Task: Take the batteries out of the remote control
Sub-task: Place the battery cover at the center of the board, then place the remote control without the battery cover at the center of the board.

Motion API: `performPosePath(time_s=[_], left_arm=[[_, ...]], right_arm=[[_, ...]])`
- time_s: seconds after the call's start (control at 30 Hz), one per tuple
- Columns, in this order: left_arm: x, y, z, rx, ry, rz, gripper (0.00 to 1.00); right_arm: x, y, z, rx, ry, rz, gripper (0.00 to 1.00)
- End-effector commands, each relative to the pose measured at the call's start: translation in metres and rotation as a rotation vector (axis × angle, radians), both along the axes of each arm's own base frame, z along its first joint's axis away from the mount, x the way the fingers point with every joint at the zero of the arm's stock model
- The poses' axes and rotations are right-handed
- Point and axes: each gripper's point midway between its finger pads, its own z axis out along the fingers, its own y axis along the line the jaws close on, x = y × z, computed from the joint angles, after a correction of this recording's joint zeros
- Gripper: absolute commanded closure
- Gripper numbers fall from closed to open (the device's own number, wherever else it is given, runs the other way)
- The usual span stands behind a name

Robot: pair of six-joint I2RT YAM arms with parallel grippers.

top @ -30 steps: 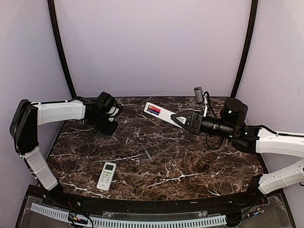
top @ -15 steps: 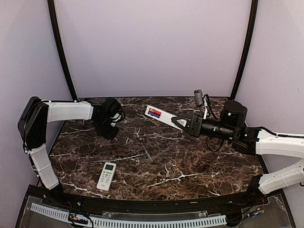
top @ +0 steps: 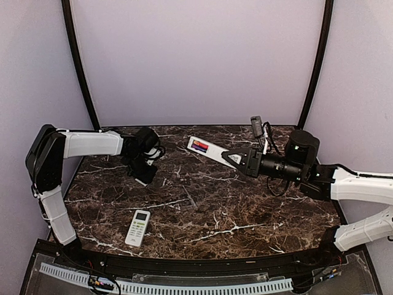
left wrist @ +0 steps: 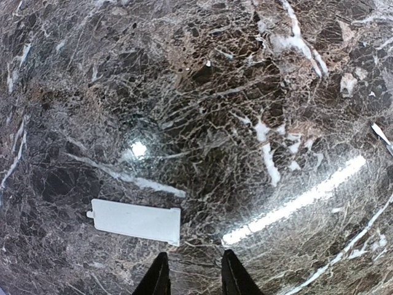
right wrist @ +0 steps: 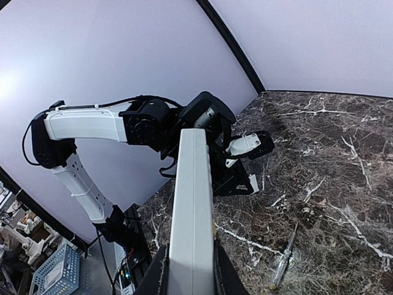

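My right gripper (top: 236, 157) is shut on a long white remote (top: 209, 149) and holds it tilted above the far middle of the table. Its open compartment faces up and shows the red and dark batteries (top: 198, 144). In the right wrist view the remote (right wrist: 191, 203) shows edge-on between my fingers and the batteries are hidden. My left gripper (top: 142, 166) is open and empty, low over the table at the far left. A flat white battery cover (left wrist: 135, 221) lies on the marble just left of its fingertips (left wrist: 158, 279); it also shows in the top view (top: 149, 175).
A second, smaller white remote (top: 137, 227) lies face up near the front left. A slim screwdriver (right wrist: 284, 258) lies on the marble near the table's middle (top: 191, 198). The dark marble table (top: 245, 215) has a flat back wall close behind.
My left gripper has come down a little toward the table. The white cover now shows on the marble beside it. The right arm with the remote has barely moved.
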Motion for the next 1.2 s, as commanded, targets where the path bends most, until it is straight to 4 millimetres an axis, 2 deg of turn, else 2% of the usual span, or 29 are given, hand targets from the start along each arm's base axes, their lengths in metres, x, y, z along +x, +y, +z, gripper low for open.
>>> performPosePath(time_s=[0.0, 0.07, 0.1, 0.13, 0.17, 0.3, 0.37, 0.4, 0.43, 0.53, 0.67, 0.8, 0.97, 1.07, 1.17], left_arm=[[-0.001, -0.016, 0.021, -0.088, -0.014, -0.024, 0.7], [0.002, -0.02, 0.043, -0.137, -0.085, -0.038, 0.63], [0.005, -0.019, 0.062, -0.172, -0.151, -0.042, 0.53], [0.007, -0.017, 0.072, -0.193, -0.184, -0.037, 0.49], [0.008, -0.015, 0.092, -0.236, -0.247, -0.035, 0.41], [0.013, 0.008, 0.147, -0.398, -0.381, 0.033, 0.24], [0.02, 0.034, 0.169, -0.473, -0.428, 0.103, 0.21], [0.016, 0.037, 0.181, -0.518, -0.446, 0.103, 0.2], [0.021, 0.05, 0.189, -0.541, -0.472, 0.142, 0.18], [0.018, 0.064, 0.211, -0.601, -0.531, 0.165, 0.15], [0.015, 0.071, 0.22, -0.607, -0.566, 0.18, 0.14], [0.012, 0.068, 0.22, -0.631, -0.553, 0.172, 0.14], [0.01, 0.062, 0.222, -0.662, -0.538, 0.156, 0.14], [0.008, 0.059, 0.222, -0.681, -0.526, 0.151, 0.14], [0.007, 0.054, 0.222, -0.705, -0.509, 0.136, 0.14]], right_arm=[[0.001, -0.007, 0.013, 0.034, -0.032, -0.025, 1.0], [0.0, -0.01, 0.015, 0.036, -0.034, -0.03, 1.0], [0.0, -0.012, 0.014, 0.031, -0.031, -0.036, 1.0], [0.0, -0.014, 0.012, 0.021, -0.023, -0.044, 1.0], [0.001, -0.016, 0.009, 0.007, -0.011, -0.052, 1.0], [0.002, -0.02, -0.012, -0.053, 0.062, -0.058, 1.0], [0.0, -0.019, -0.021, -0.07, 0.099, -0.041, 1.0], [-0.001, -0.018, -0.026, -0.079, 0.117, -0.037, 1.0], [-0.002, -0.017, -0.031, -0.088, 0.139, -0.03, 1.0], [-0.005, -0.014, -0.047, -0.104, 0.203, -0.014, 1.0], [-0.012, -0.004, -0.064, -0.095, 0.282, 0.033, 1.0], [-0.009, 0.006, -0.089, -0.121, 0.346, 0.033, 1.0], [0.005, 0.001, -0.116, -0.121, 0.435, 0.007, 1.0], [0.013, -0.006, -0.133, -0.186, 0.488, -0.001, 1.0], [0.018, -0.013, -0.137, -0.205, 0.52, 0.02, 1.0]])
